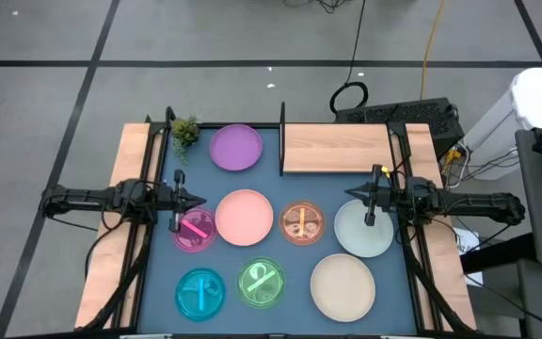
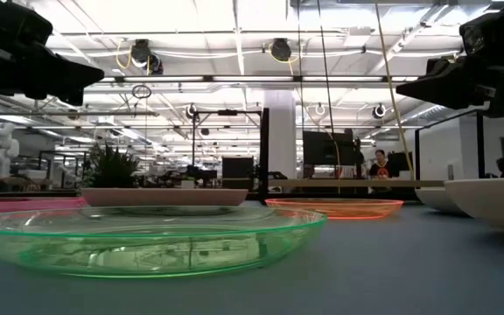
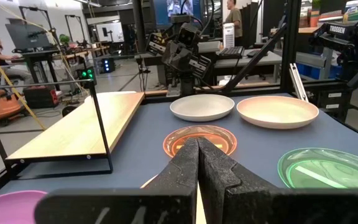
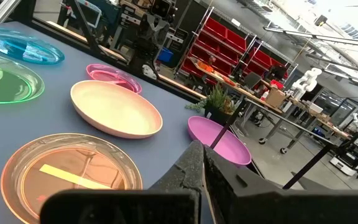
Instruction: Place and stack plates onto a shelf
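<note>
White capital lettering "TROSSEN" stands on a small dark rectangular label plate (image 3: 337,29) on black equipment beyond the table, seen from the left wrist; no other text is legible.

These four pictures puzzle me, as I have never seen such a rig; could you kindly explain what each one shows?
It is a robot with two dark arms at a blue table. One picture looks straight down, one looks level across the tabletop, and two come from cameras on the wrists. The left gripper hangs over the magenta plate, the right gripper over the pale mint-white plate. Both are shut and hold nothing. Eight plates lie on the table; the wooden shelf at the far edge holds none yet.
</note>
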